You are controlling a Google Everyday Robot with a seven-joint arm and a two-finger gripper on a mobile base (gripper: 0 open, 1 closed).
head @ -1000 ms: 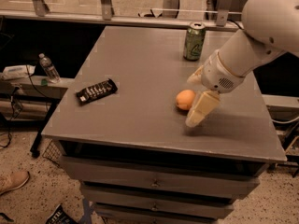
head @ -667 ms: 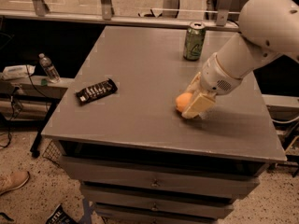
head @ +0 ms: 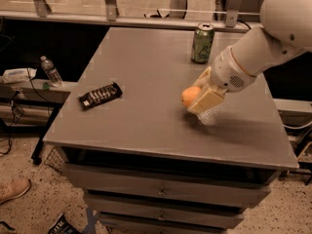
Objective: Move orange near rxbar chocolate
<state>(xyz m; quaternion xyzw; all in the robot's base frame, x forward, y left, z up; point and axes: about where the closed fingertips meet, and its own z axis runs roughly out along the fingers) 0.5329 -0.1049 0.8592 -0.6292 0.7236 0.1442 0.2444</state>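
The orange (head: 189, 96) is a small round fruit right of the middle of the grey table (head: 146, 62). My gripper (head: 197, 99) reaches in from the right and is shut on the orange; one cream finger (head: 207, 99) covers its right side. The orange appears to hang just above the tabletop, with a shadow under it. The rxbar chocolate (head: 100, 95), a flat black wrapper with white lettering, lies near the table's left edge, well to the left of the orange.
A green drink can (head: 202, 43) stands at the back of the table, behind the gripper. A water bottle (head: 50, 71) stands on a low shelf to the left. Drawers sit below the table's front edge. A shoe shows on the floor at lower left.
My gripper moved left from beside the orange and closed on it. The orange has shifted slightly left and up with the gripper. The bar and can have not moved.
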